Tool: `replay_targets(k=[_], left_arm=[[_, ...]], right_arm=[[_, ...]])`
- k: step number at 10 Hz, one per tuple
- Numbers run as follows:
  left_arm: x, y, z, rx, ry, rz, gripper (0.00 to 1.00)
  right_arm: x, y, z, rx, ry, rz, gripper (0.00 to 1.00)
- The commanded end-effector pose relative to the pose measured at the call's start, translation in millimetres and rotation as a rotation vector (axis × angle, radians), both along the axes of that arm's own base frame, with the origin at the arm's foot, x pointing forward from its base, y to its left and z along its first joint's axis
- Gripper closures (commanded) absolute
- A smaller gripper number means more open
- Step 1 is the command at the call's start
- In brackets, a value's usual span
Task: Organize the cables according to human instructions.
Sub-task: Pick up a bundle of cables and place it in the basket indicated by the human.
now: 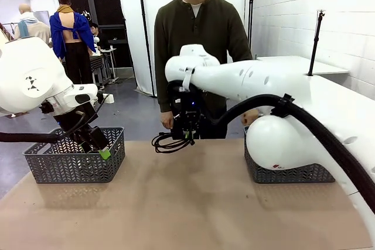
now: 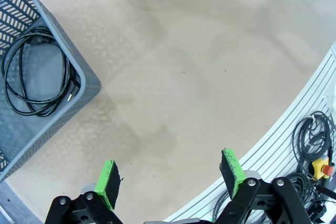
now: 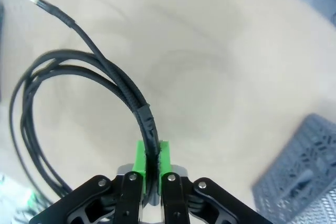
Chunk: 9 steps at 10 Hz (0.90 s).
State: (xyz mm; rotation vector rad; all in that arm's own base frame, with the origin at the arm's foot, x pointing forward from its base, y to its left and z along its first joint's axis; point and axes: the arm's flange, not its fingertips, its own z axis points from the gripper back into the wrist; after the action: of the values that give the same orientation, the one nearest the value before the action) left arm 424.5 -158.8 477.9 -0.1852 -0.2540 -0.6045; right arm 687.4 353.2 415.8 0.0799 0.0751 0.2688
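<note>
My right gripper (image 1: 188, 137) reaches across the middle of the table and is shut on a coiled black cable (image 1: 169, 143) that hangs just above the tabletop, in front of the person (image 1: 196, 33) in the olive shirt. In the right wrist view the cable (image 3: 79, 69) loops off to the left from between the closed green pads (image 3: 140, 157), one end (image 3: 37, 1) pointing away. My left gripper (image 1: 101, 149) hovers over the left basket's front edge; its wrist view shows it open (image 2: 170, 174) with nothing between the fingers. Another coiled cable (image 2: 37, 72) lies inside the left basket (image 2: 86, 85).
A grey lattice basket (image 1: 76, 165) stands at the table's left, and a second one (image 1: 287, 174) at the right is partly hidden by my right arm. The person's hand (image 1: 167, 122) rests near the far edge. Loose wires and a yellow stop button (image 2: 321, 169) lie beyond the table's edge.
</note>
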Motion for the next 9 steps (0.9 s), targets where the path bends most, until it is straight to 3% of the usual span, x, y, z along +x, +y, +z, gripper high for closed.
replay_targets(k=[1,3,5,6,8,9], left_arm=[[-0.4,0.1,1.0,-0.001,-0.005,0.010,0.00],[-0.4,0.1,1.0,-0.001,-0.005,0.010,0.00],[-0.4,0.1,1.0,-0.001,-0.005,0.010,0.00],[-0.4,0.1,1.0,-0.001,-0.005,0.010,0.00],[-0.4,0.1,1.0,-0.001,-0.005,0.010,0.00],[-0.4,0.1,1.0,-0.001,-0.005,0.010,0.00]], right_arm=[[10.0,-4.3,24.3,-0.030,0.084,0.189,1.00],[0.5,-20.2,45.1,-0.034,0.055,0.427,1.00],[-14.2,-32.6,55.8,-0.044,-0.025,0.575,1.00],[-22.1,-37.8,59.0,-0.034,-0.060,0.624,1.00],[-27.7,-38.6,57.8,-0.027,-0.013,0.611,1.00],[-13.2,-30.4,64.1,-0.035,-0.029,0.609,1.00]])
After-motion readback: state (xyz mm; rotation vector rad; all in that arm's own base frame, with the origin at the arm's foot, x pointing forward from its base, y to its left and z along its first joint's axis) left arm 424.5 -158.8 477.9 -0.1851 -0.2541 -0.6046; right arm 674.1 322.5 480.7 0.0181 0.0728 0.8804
